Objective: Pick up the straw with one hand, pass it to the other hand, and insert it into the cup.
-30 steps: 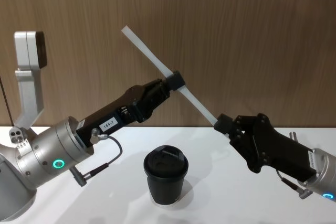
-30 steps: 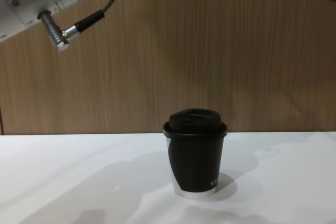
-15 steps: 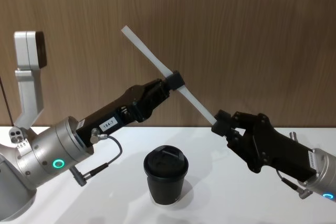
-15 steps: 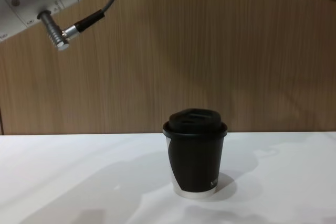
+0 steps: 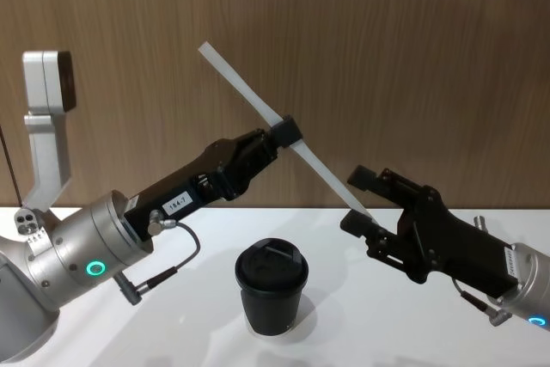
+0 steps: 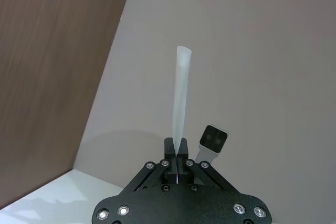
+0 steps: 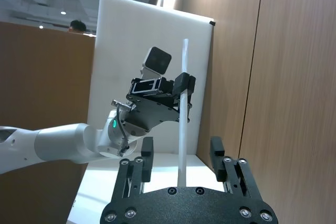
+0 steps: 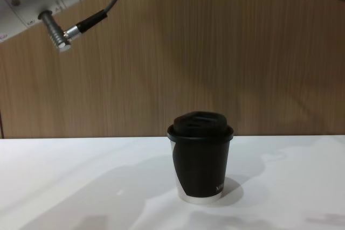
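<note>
Left pincer (image 5: 288,132) clamps straw (image 5: 241,83) mid-length; right pincer (image 5: 356,199) spread around lower end.

Grips the straw (image 5: 249,94) about mid-length in the left end effector (image 5: 288,132), fingers closed on it. Holds it aslant in the air above the desk (image 5: 189,333), upper end high and to the left, lower end down to the right. Thin, straight, white. Brackets its lower end with the right end effector (image 5: 359,201), fingers spread, with a gap on both sides in the right wrist view. Has the cup (image 5: 271,290) upright on the white desk, below and between the two: small, black, with a domed black lid, pale bottom rim and tiny white print low on its wall.
</note>
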Tool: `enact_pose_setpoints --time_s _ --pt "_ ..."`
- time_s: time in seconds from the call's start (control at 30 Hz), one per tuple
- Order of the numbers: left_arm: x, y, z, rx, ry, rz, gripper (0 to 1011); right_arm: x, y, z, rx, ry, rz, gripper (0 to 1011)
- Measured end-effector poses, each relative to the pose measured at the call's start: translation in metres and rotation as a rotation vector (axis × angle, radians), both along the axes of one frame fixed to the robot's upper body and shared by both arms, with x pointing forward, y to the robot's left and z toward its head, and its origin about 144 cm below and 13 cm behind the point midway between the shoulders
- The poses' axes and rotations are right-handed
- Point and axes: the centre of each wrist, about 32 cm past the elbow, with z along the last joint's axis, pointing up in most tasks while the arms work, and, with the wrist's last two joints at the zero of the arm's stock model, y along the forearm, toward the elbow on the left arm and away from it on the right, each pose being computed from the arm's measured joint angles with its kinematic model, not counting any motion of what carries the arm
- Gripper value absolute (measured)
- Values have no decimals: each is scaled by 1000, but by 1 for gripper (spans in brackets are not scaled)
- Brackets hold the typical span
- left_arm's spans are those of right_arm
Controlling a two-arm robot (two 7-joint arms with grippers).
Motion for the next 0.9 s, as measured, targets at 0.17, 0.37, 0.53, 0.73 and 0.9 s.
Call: enact_pose_setpoints --time_s 0.17,0.37,0.53,0.73,0.9 --pt "-2 1 0 15 -14 26 12 0 0 0 0 0 0 787" --pt "-6 2 1 50 -42 81 13 0 0 0 0 0 0 954" --pt "-11 5 3 98 -74 147 12 0 0 0 0 0 0 1001" --pt "-16 7 6 157 -107 201 12 0 0 0 0 0 0 1001" --pt "-21 10 11 230 -139 254 12 0 0 0 0 0 0 1001"
